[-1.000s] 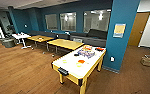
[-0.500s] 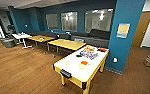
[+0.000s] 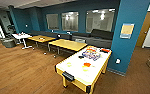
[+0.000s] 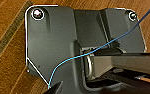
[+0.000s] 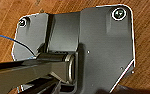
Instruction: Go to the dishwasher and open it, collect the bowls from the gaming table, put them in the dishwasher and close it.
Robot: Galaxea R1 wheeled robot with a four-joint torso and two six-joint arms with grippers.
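Wood floor stretches ahead to the gaming table (image 3: 84, 66), orange-red bowl (image 3: 87, 64) near its middle, so I'd approach slowly and squarely; whether either pincer is open I cannot tell.

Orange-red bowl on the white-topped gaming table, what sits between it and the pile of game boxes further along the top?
In the head view, bare white tabletop separates the orange-red bowl from the game boxes; a small dark object lies just beside that stretch.

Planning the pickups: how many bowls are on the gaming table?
3. An orange-red bowl lies mid-table, a yellow-green bowl just nearer the camera, and a second yellow-green bowl toward the left edge of the gaming table. The game boxes could hide more.
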